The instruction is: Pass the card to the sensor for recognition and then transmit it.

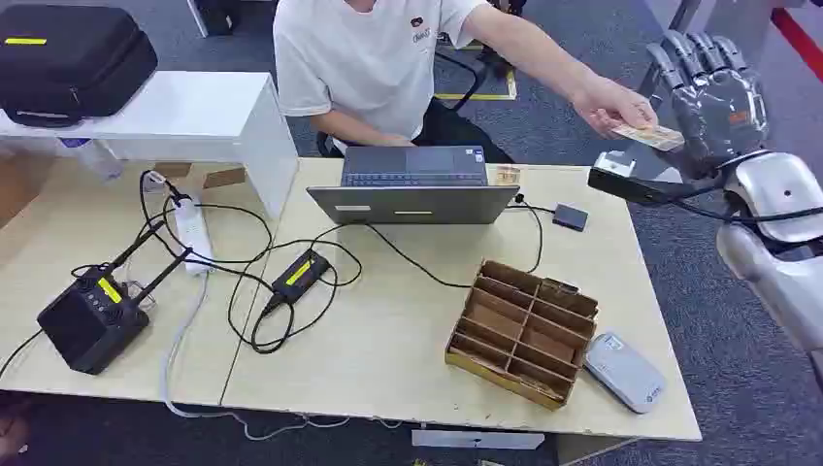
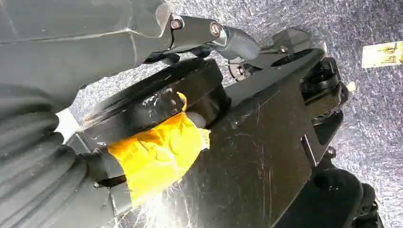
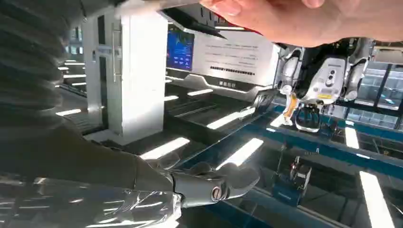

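Handover step, judging by the layout: right hand (image 1: 718, 97) raised beyond the bench's (image 1: 388, 330) far right corner, fingers spread upright, palm toward the person. Card (image 1: 648, 135) pinched in the person's hand (image 1: 609, 104), its far end touching or just short of the robot palm; cannot tell from the head view whether the thumb has closed on it. Reads as open, nothing gripped yet.

Next move, as a guess: close thumb and fingers on the card's free end, wait for release, then carry it to the sensor. Probably the small dark reader (image 1: 571, 216) beside the laptop (image 1: 415, 184), though not certain which device counts.

View differences:
- Head view: whole bench layout, divided cardboard tray (image 1: 524, 332), grey handheld device (image 1: 624, 372), power strip (image 1: 194, 233).
- Right wrist view: person's hand (image 3: 304, 19) close overhead and a robot finger (image 3: 214, 183) curled below, gap between them; card not clearly separable there.
- Left wrist view: left hand (image 2: 142, 61) hanging over carpet, dark robot body parts close by; fingers too hidden to call open or closed.
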Available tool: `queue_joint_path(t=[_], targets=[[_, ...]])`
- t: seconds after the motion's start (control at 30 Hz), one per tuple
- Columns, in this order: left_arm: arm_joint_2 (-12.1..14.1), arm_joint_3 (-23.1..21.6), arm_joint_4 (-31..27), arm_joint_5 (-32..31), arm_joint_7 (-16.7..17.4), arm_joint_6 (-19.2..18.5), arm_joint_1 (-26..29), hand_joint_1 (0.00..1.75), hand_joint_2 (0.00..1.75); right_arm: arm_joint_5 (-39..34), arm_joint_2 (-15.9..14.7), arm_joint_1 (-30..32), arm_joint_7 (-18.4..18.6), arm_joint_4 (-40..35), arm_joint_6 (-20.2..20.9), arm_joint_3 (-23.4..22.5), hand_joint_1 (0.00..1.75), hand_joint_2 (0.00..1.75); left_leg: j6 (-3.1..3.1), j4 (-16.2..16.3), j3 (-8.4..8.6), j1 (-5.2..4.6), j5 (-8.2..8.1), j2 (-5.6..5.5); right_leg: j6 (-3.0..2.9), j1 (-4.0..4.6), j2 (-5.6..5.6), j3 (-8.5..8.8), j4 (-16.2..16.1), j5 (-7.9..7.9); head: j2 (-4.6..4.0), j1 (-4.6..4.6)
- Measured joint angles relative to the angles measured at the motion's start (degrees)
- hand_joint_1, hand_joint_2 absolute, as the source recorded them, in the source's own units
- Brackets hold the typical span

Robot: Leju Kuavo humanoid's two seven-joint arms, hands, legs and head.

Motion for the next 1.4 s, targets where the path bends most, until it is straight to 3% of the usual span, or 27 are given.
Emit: queue_joint_path(t=[0.3,0.87,1.1,1.4], targets=[[0.02,-0.11,0.04,0.17,-0.65,-0.52,0.05,0.00,1.75,-3.02,0.17,1.86,-1.18,0.22,-2.03,-0.59,1.75,1.75,0.00,0.01,0.00,-0.01,0.00,0.00,0.00,-0.01,0.01,-0.02,-0.01,0.00,0.00,0.00],[0.11,-0.74,0.52,0.20,-1.90,-1.23,0.10,0.00,1.75,-5.13,0.17,7.04,-2.56,-1.11,-4.70,-5.72,1.75,1.75,0.00,0.00,0.00,0.00,-0.01,0.00,0.00,0.00,0.01,-0.03,-0.01,0.00,0.00,0.02],[0.11,-0.74,0.52,1.27,-1.53,-0.94,0.14,0.00,1.75,-7.52,-0.90,14.96,-4.04,-3.83,-8.19,-10.47,1.75,1.75,0.00,0.02,0.01,-0.01,-0.01,-0.01,0.00,-0.01,-0.02,-0.05,-0.03,0.00,0.02,0.00],[0.13,-0.74,0.55,3.00,-1.68,-1.05,0.27,0.00,1.75,-8.74,-4.11,32.95,-7.41,-12.97,-12.37,-22.50,1.75,1.75,0.02,0.00,-0.04,0.00,-0.04,-0.04,0.00,0.01,-0.07,-0.06,-0.07,-0.01,0.00,0.02]])
